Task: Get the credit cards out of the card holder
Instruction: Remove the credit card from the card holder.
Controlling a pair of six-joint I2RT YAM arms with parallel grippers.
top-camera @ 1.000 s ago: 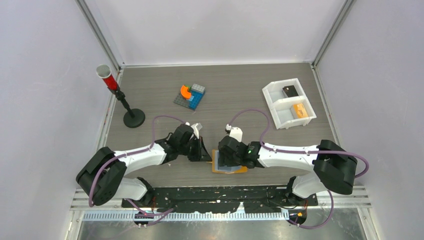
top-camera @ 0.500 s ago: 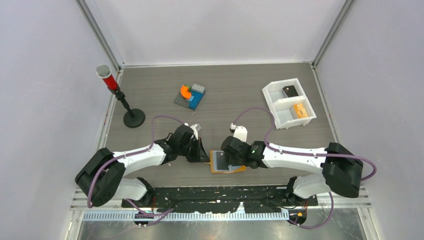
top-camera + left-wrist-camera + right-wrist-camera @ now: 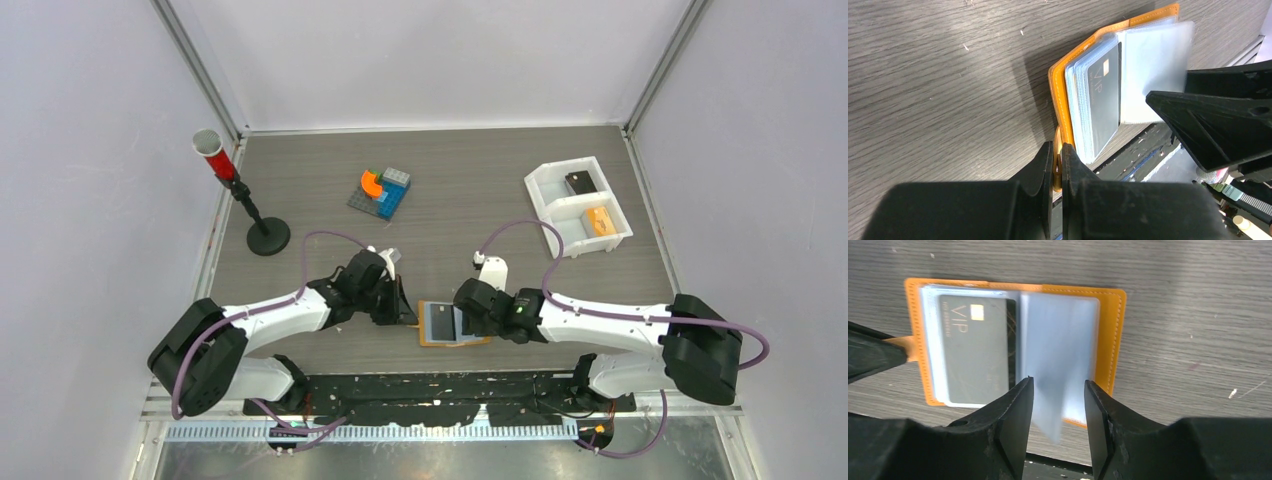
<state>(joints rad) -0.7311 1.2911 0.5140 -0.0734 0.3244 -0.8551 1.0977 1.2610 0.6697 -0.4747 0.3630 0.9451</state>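
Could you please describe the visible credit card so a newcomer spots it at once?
Midway along the near edge of the table, an orange card holder lies open. The credit card fills the half whose tab the left pincer pinches: dark grey, marked VIP, unlike the pale clear sleeves beside it.

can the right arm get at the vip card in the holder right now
Probably not yet: the right tool straddles a loose clear sleeve beside the VIP card, which seems tucked in its own sleeve.
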